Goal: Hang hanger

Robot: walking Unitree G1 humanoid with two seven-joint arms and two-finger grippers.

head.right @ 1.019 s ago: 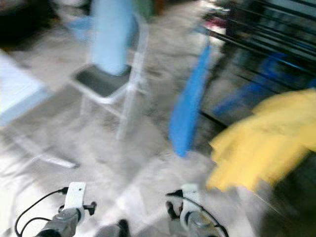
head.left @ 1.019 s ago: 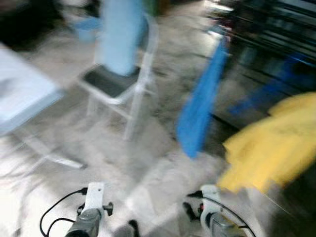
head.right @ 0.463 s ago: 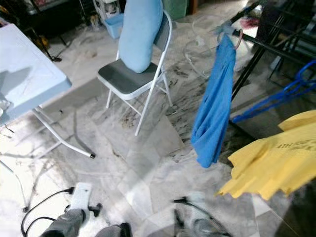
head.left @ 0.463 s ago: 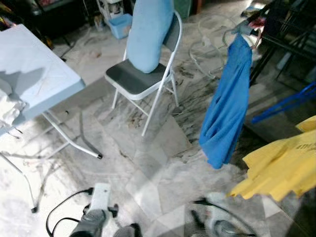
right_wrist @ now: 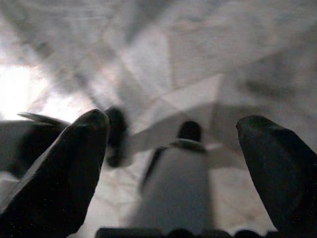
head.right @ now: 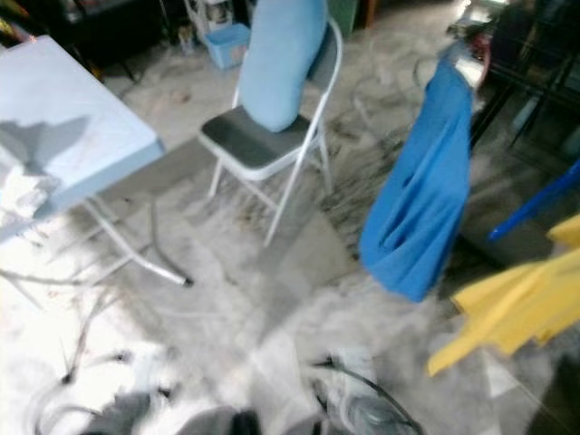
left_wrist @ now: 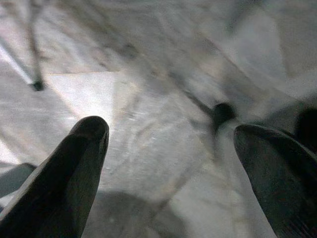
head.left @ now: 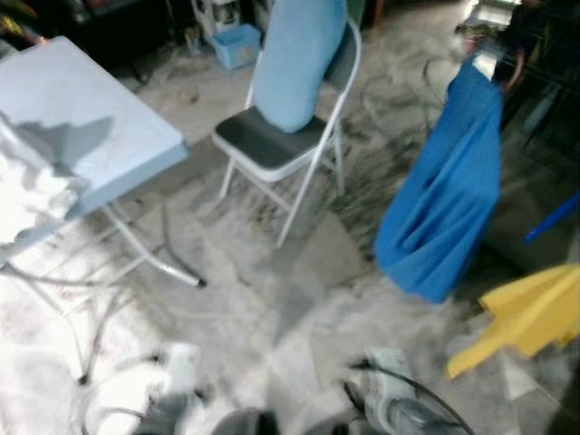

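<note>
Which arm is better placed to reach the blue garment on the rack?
Right, tentatively. The blue garment hangs on the robot's right, ahead of the right gripper; the left gripper hangs open over bare floor, toward the table.

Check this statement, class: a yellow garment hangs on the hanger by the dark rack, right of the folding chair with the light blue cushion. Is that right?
Not quite. The garment hanging on the hanger by the dark rack is blue, not yellow; the right eye view shows it. It does hang right of the folding chair with the light blue cushion.
</note>
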